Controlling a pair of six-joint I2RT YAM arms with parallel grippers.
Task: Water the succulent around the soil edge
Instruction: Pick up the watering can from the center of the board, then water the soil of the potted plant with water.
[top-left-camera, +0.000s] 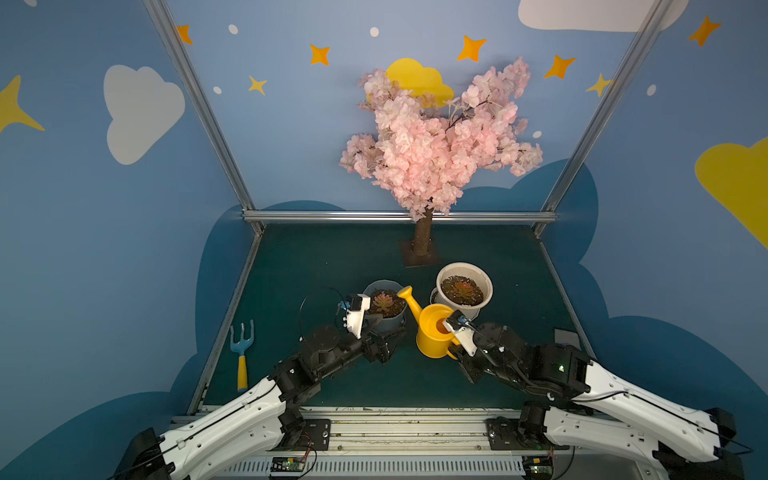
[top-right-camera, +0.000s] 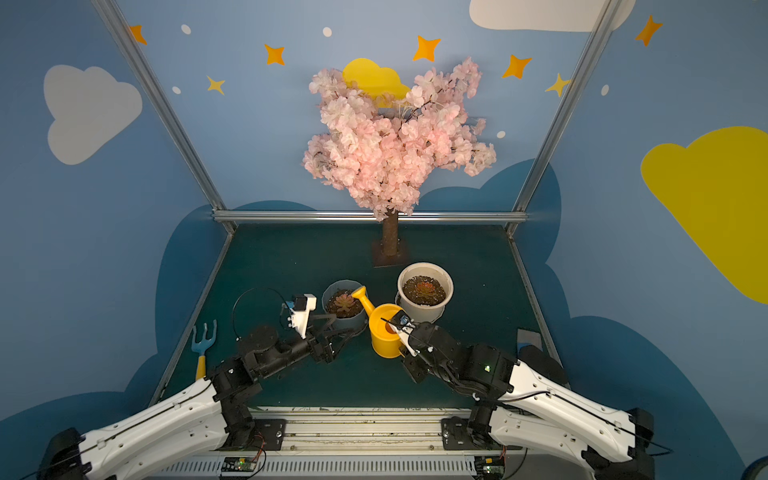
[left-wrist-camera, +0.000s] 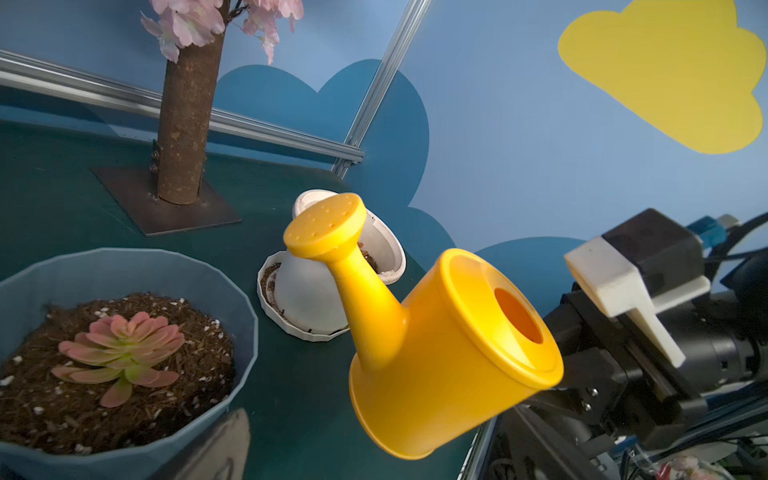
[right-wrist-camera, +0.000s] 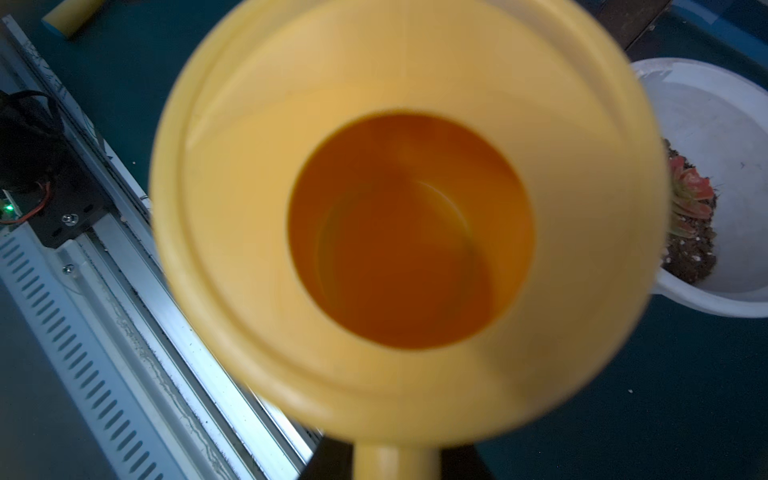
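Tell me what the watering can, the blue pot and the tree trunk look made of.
Watering can: likely moulded plastic, smooth glossy yellow, with soft highlights and a seamless spout.
Blue pot: probably plastic too, matte, with a thin faceted wall.
Tree trunk: rough, speckled brown surface like bark; whether it is real wood or a coated tube cannot be told.

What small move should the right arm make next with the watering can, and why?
Probably tip the yellow watering can forward, lowering its spout. The right gripper is shut on it, and the spout hangs near the blue pot's rim beside the succulent, angled upward, so nothing would pour onto the soil edge yet.
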